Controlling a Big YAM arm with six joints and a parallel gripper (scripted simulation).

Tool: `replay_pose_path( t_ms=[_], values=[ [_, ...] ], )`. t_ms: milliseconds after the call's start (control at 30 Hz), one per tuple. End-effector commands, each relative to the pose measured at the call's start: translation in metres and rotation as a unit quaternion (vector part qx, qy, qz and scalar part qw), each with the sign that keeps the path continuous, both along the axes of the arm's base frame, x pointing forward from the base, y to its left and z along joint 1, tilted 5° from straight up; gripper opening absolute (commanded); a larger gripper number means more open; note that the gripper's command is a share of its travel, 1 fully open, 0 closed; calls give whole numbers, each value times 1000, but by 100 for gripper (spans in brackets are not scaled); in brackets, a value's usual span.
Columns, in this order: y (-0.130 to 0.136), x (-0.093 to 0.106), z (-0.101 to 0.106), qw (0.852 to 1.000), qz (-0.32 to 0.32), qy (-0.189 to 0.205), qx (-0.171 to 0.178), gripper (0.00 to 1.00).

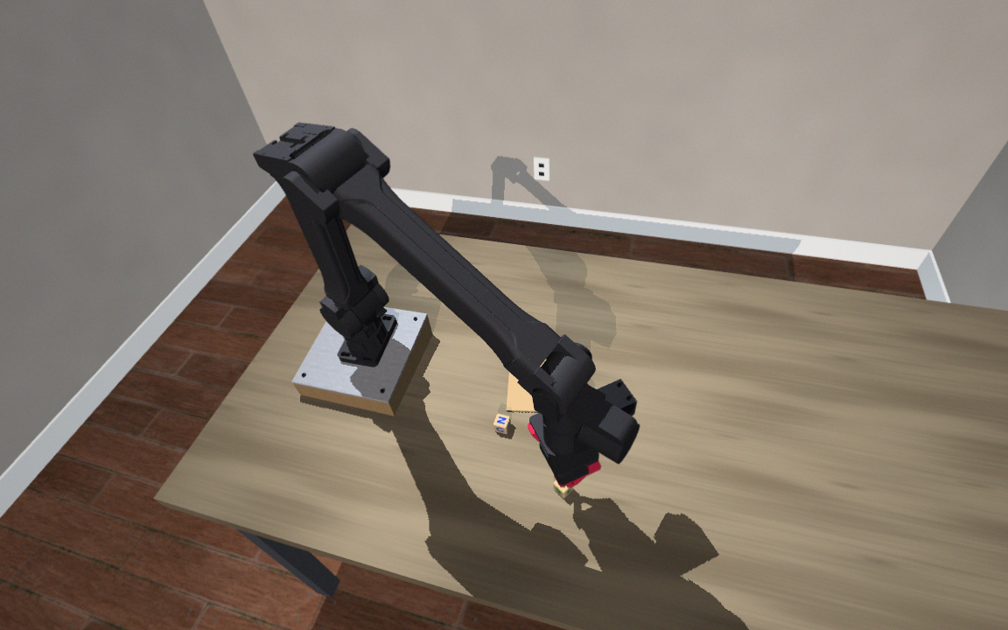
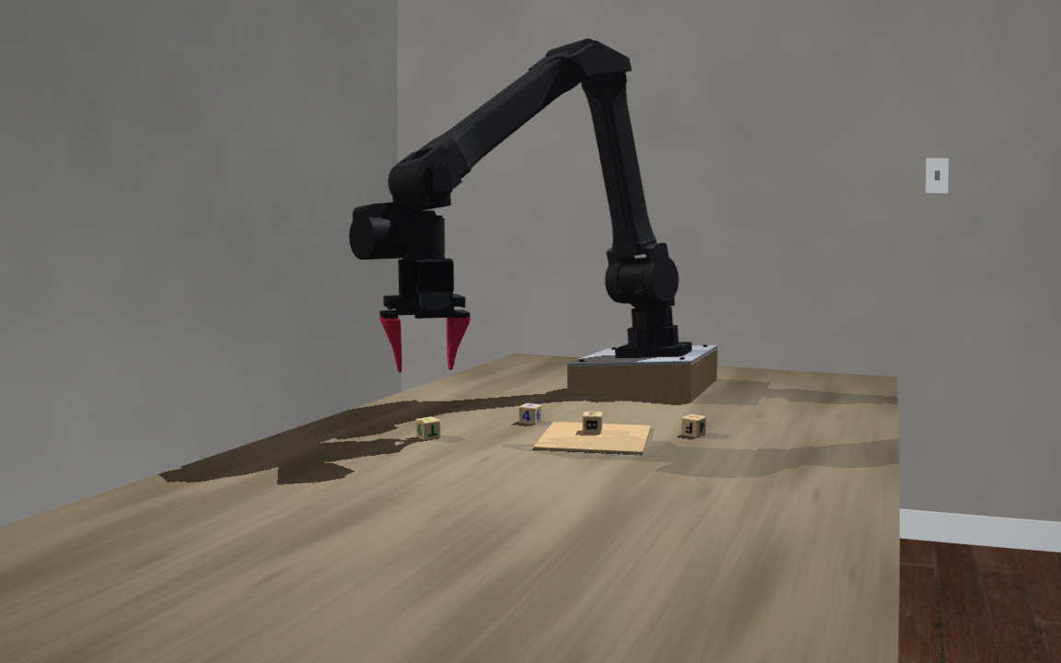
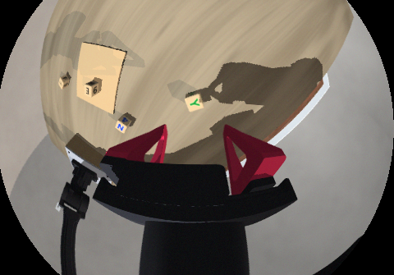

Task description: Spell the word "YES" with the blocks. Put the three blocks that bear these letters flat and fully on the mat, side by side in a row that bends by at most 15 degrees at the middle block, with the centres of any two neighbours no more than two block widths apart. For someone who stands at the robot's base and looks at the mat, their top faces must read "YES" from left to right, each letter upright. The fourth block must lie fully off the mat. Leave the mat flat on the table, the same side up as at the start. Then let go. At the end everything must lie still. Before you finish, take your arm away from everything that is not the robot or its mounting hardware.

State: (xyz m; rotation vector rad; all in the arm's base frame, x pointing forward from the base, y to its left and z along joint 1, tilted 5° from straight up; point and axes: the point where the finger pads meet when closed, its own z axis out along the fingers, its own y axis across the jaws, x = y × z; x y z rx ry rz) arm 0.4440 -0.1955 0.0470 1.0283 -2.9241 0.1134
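My gripper [image 2: 425, 363] is open and empty, raised well above the table. The block with a green Y on top [image 3: 195, 103] lies on the bare table right below the red fingers, apart from them; it also shows in the exterior view [image 2: 428, 427] and peeks out under the wrist in the top view [image 1: 563, 489]. The tan mat [image 2: 593, 436] lies flat near the base, with one black-lettered block [image 2: 591, 423] on it. The block with a blue N on top [image 1: 500, 422] sits off the mat beside its edge. Another block [image 2: 693, 425] lies off the mat on the other side; its top is unreadable.
The arm's base plate [image 2: 641, 370] stands behind the mat. My forearm hides most of the mat in the top view. The table's edge runs close to the Y block's side.
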Motion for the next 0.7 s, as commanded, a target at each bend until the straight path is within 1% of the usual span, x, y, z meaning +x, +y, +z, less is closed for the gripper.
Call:
replay_pose_path(
  t_ms=[0,133,200,233,333,467,567,667],
  values=[
    [-2,2,-5,990,-139,-14,-4,70],
    [-3,1,-6,973,-229,-22,-5,70],
    [-3,1,-6,973,-229,-22,-5,70],
    [-3,-1,-7,958,-284,-25,-6,70],
    [-5,4,-5,937,-348,-34,-6,70],
    [-6,6,-5,901,-432,-41,-6,70],
    [-6,7,-5,869,-492,-46,-7,70],
    [-6,7,-1,833,-550,-54,-7,70]
  ],
)
